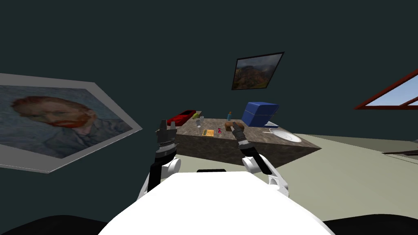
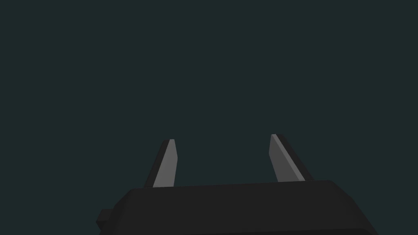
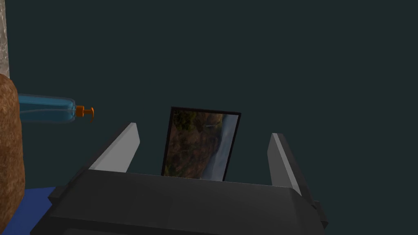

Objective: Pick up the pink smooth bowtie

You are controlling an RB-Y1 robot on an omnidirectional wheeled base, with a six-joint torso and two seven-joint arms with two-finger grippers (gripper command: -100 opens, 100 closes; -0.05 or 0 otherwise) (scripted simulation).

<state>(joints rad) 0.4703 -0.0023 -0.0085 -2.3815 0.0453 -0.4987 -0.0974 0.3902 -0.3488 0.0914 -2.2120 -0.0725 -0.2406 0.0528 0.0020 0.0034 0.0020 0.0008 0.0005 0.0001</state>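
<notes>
The pink bowtie [image 1: 219, 130] lies on the dark marbled tabletop [image 1: 255, 134], towards its near edge. It sits between a flat yellow card [image 1: 208, 132] on its left and a brown lump [image 1: 228, 124] on its right. From the head view it is a tiny pink speck, so I cannot tell its shape or which way it lies.

The right pincer [image 1: 236, 128] hovers just right of the bowtie, over the brown lump, with its blades spread and nothing between them. Its own camera looks out at the far wall, past a blue bottle with an orange cap [image 3: 45, 109], so the blades seem to point forward rather than down at the bowtie. The left pincer [image 1: 167, 123] is raised at the tabletop's near left corner, also spread and empty.

Farther off stand a blue box [image 1: 259, 113] at the far right, a white dish [image 1: 285, 135] at the right end, a small glass [image 1: 198, 121], and a red object [image 1: 182, 117] at the far left.

I judge the bowtie to be very light and soft, probably limp, and its smooth face could slide between thin blades. The best hold is likely the narrow middle knot, with the blades brought right down to the tabletop on either side. The card and lump crowd it, so the approach should come from above.
</notes>
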